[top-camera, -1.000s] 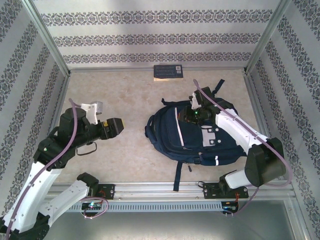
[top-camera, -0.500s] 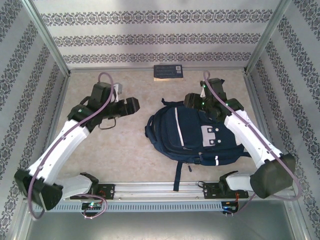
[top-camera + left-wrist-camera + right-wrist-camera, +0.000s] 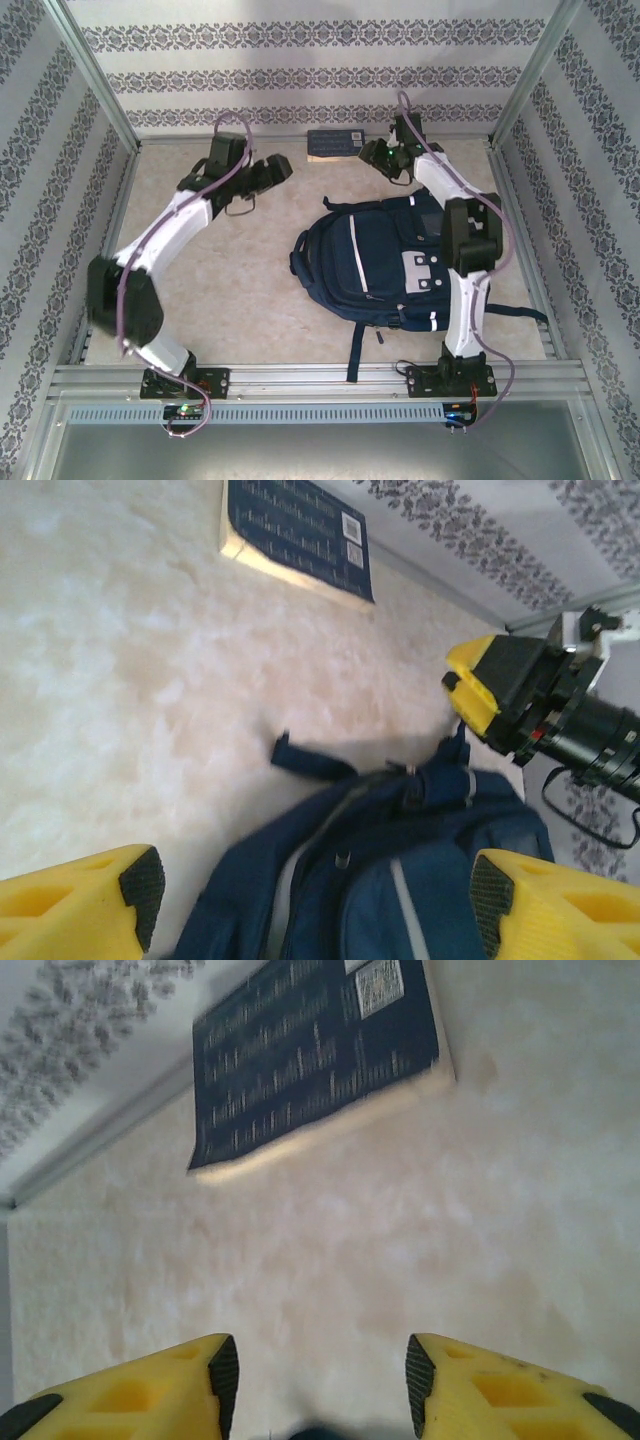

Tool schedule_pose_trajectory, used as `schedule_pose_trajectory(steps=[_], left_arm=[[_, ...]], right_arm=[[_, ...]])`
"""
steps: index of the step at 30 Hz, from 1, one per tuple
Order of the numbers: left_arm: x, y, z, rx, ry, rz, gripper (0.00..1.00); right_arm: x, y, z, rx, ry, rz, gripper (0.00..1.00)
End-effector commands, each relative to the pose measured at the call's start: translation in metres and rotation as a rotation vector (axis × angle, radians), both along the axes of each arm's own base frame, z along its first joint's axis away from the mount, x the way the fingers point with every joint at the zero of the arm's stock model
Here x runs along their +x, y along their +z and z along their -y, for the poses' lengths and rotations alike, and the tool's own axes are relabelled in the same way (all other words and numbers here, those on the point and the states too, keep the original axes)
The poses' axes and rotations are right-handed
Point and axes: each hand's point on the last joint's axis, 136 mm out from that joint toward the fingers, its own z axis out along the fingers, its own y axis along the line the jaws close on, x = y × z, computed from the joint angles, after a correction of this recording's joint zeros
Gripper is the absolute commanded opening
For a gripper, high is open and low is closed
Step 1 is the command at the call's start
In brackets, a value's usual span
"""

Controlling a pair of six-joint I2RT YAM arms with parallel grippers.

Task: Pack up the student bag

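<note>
Book (image 3: 310,1060) | laid left-to-right by far wall | right gripper (image 3: 315,1375) pointed at it, spread, empty | left gripper (image 3: 315,900) spread, empty | student bag (image 3: 375,265) on near side

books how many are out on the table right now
1: a dark blue book lies flat at the far edge of the table, just beyond the top of the student bag. Any others inside the bag would be hidden.

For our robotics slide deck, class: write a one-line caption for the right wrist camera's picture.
Open, empty jaws face a dark blue book lying flat on the pale table by the wall.
</note>
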Motion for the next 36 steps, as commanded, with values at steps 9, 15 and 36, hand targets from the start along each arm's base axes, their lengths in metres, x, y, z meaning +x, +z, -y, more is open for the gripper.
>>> schedule_pose_trajectory(steps=[9, 15, 36], left_arm=[[0.058, -0.042, 0.036, -0.173, -0.085, -0.037, 0.77], [0.060, -0.050, 0.048, -0.232, -0.120, -0.058, 0.76], [0.047, -0.053, 0.037, -0.167, -0.134, -0.102, 0.76]], right_arm=[[0.101, 0.000, -0.009, 0.250, -0.019, 0.098, 0.48], [0.133, -0.027, -0.014, 0.404, -0.123, 0.113, 0.40], [0.060, -0.119, -0.045, 0.157, -0.046, -0.227, 0.27]])
